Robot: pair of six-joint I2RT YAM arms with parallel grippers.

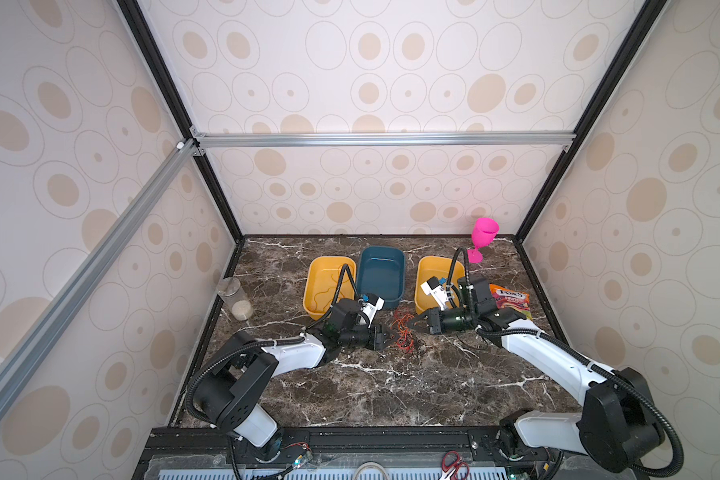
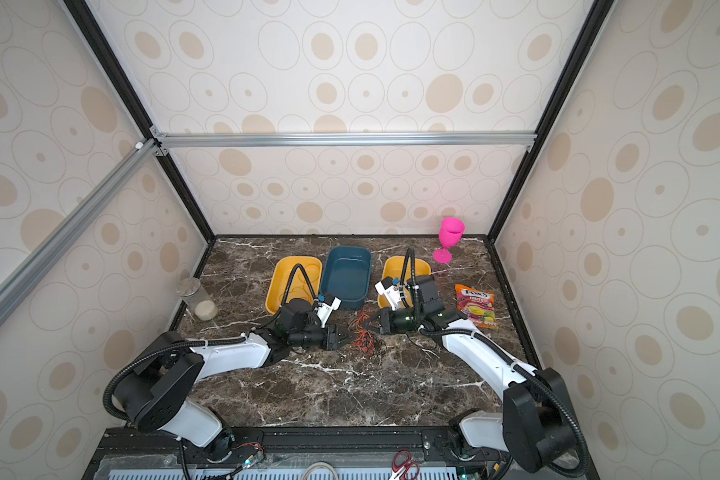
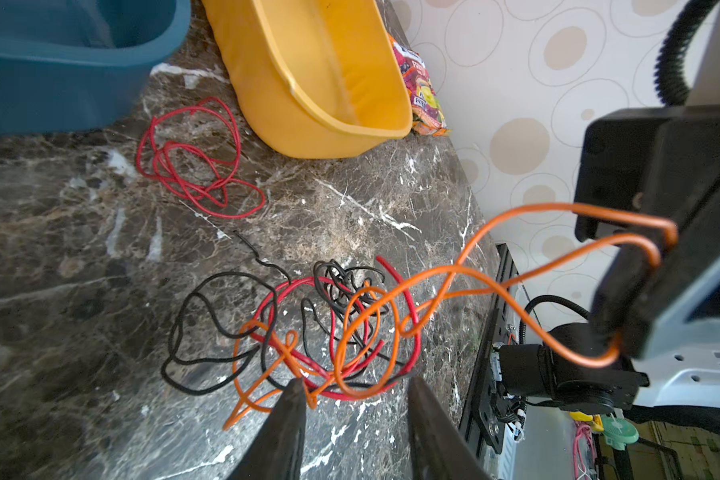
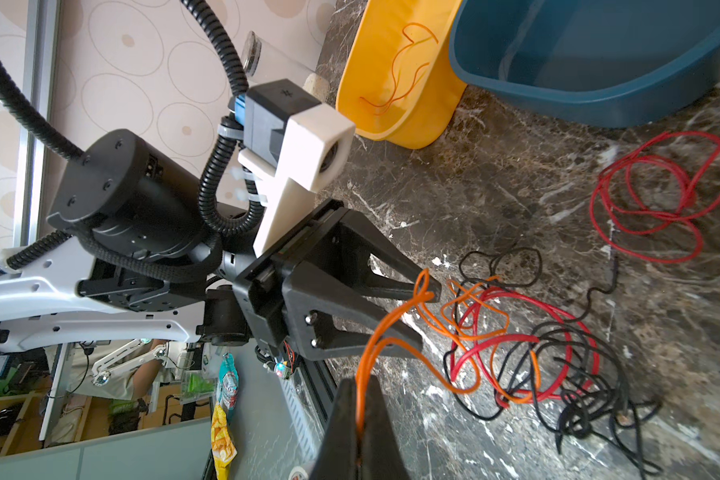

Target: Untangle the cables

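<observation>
Marble tabletop (image 1: 391, 395) under cables (image 1: 403, 332), oval-patterned walls (image 1: 371, 83)

cables (image 1: 405, 334) on table (image 1: 371, 395), before trays (image 1: 383, 274)

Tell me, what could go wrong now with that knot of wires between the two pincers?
1. The right pincer is shut on the orange cable, which threads through loops of the red cable and black cable; pulling might tighten the knot or drag the whole bundle.
2. An orange loop hangs near a fingertip of the open left pincer, so it could snag there.
3. The separate red coil lies close and could get swept in.
</observation>
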